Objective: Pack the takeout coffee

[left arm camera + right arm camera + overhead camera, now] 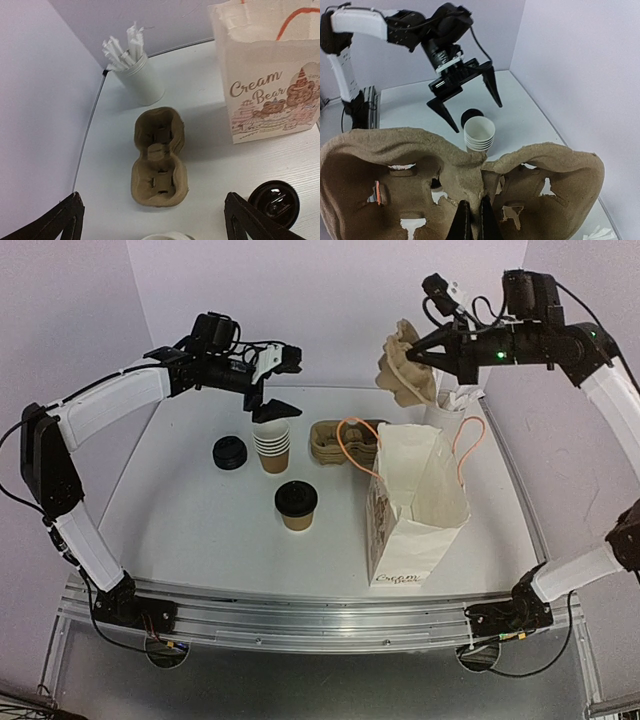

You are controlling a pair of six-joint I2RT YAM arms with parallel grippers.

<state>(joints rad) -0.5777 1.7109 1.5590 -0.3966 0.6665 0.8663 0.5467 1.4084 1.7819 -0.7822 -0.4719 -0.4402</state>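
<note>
The takeout coffee point(296, 505), a brown cup under a black lid, stands on the table in front of the stack of lidless cups point(272, 446). In the left wrist view only its lid point(274, 202) shows, at the lower right. My left gripper point(275, 388) hangs open just above the cup stack, nothing between its fingers point(152, 200). My right gripper point(412, 352) is raised at the back right, shut on the middle ridge of a brown pulp cup carrier point(403, 368). That carrier point(470, 175) fills the right wrist view, and the fingertips point(472, 212) pinch it.
A white paper bag point(415, 505) with orange handles stands open at the right. A second pulp carrier point(345, 440) lies behind it, beside the cup stack. A stack of black lids point(230, 453) sits left of the cups. A white holder of wrapped straws point(137, 75) stands near the back wall.
</note>
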